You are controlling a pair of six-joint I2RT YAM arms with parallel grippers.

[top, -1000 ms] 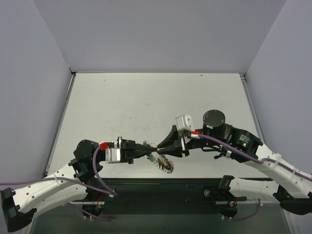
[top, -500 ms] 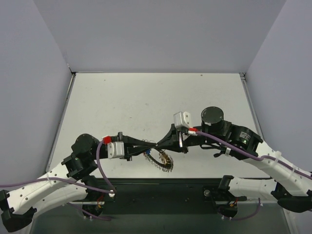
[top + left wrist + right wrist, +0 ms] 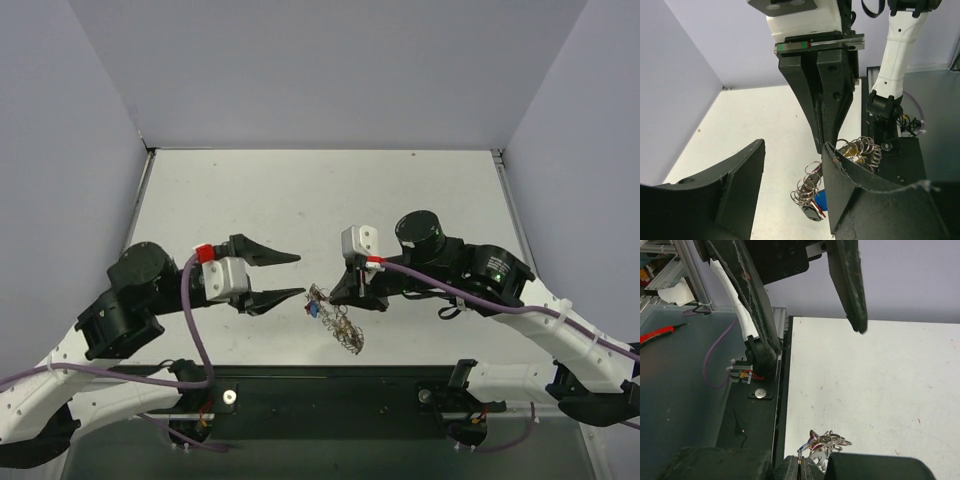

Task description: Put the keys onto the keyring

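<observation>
Now R fingers [image 3: 340, 296] pinch keyring [image 3: 347, 330] w/ keys [image 3: 314, 306]; L fingers [image 3: 272, 257] spread.

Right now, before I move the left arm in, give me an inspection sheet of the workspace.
Surface: white table, a few faint specks.
Job's things: keyring, a ribbed coil, and keys bunched together at the right pincer's tip. One blue head shows. Whether any key is threaded cannot be told.
Clutter: nothing seen.
Grippers: left pincer open, holding nothing, apart from the bunch. Right pincer shut on the keyring.
Cables: purple cables, one along each arm, not touching the bunch.
Surroundings: grey walls on three sides, dark strip at the near edge by the bases.
</observation>
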